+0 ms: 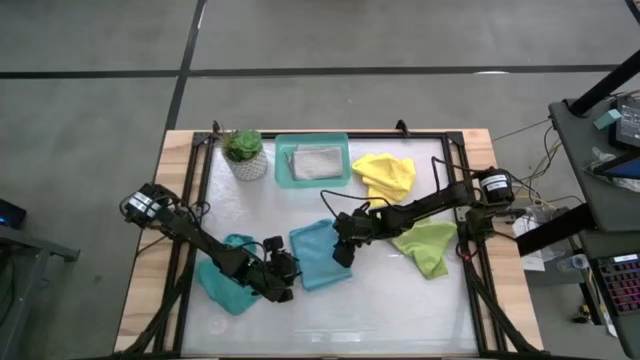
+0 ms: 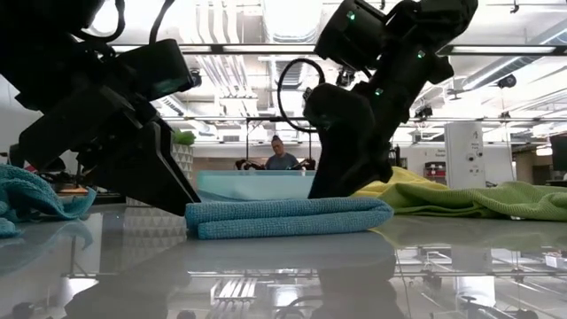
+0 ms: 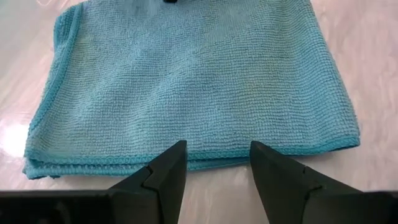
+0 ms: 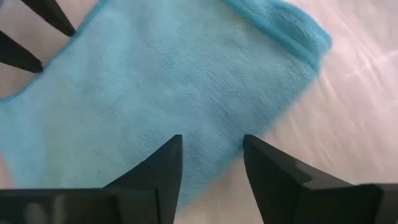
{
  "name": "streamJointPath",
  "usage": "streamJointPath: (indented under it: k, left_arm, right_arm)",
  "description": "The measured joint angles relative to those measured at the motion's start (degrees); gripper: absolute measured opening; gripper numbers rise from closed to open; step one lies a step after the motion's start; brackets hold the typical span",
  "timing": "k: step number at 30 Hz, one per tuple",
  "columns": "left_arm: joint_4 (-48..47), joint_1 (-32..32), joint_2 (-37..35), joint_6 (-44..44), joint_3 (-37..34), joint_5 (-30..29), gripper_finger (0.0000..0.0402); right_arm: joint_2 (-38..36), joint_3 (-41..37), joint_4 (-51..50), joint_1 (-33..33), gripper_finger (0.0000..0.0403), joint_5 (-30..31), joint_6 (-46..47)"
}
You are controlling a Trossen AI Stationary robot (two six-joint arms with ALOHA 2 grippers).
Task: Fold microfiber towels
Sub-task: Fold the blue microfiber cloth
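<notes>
A teal-blue towel [image 1: 318, 256] lies folded flat on the table's middle; it also shows in the low view [image 2: 288, 216]. My left gripper [image 3: 216, 152] is open at its near-left edge, both fingers side by side at the layered hem. My right gripper [image 4: 211, 146] is open over its right edge. A second teal-blue towel [image 1: 226, 282] lies crumpled under my left arm. A yellow towel [image 1: 386, 175] and a lime green towel [image 1: 428, 248] lie crumpled at the right. A light grey towel [image 1: 316, 161] lies folded in the tray. My left gripper's open fingertips [image 3: 177, 155] stand right at the folded towel's layered edge [image 3: 214, 148], coming in slanting from the near left; whether they touch it I cannot tell. My right gripper's open fingertips [image 2: 330, 190] come down slanting from the right onto the towel's top layer near its right edge [image 4: 261, 124]; the towel lies flat on the table.
A rigid teal tray [image 1: 283, 165] stands at the far middle, with a potted plant [image 1: 244, 154] to its left. A black frame [image 1: 455, 140] runs round the white work surface. A person [image 2: 282, 155] sits in the room behind.
</notes>
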Motion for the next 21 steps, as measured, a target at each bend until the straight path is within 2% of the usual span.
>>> streamJointPath:
  k: [7,12,17,21]
  left_arm:
    - [0.5,0.0,0.0,0.0,0.0,0.0,0.0162]
    - [0.9,0.0,0.0,0.0,0.0,0.1,0.0162]
    - [0.9,0.0,0.0,0.0,0.0,0.1,0.0162]
    - [0.9,0.0,0.0,0.0,0.0,0.1,0.0162]
  right_arm:
    - [0.0,0.0,-0.9,-0.5,0.0211,-6.5,1.5]
    - [0.7,-0.1,2.5,-0.4,0.0226,-6.7,2.0]
    - [2.2,-0.2,8.9,-0.4,0.0209,-7.7,2.1]
    - [3.0,-0.2,9.6,-0.4,0.0165,-7.7,2.0]
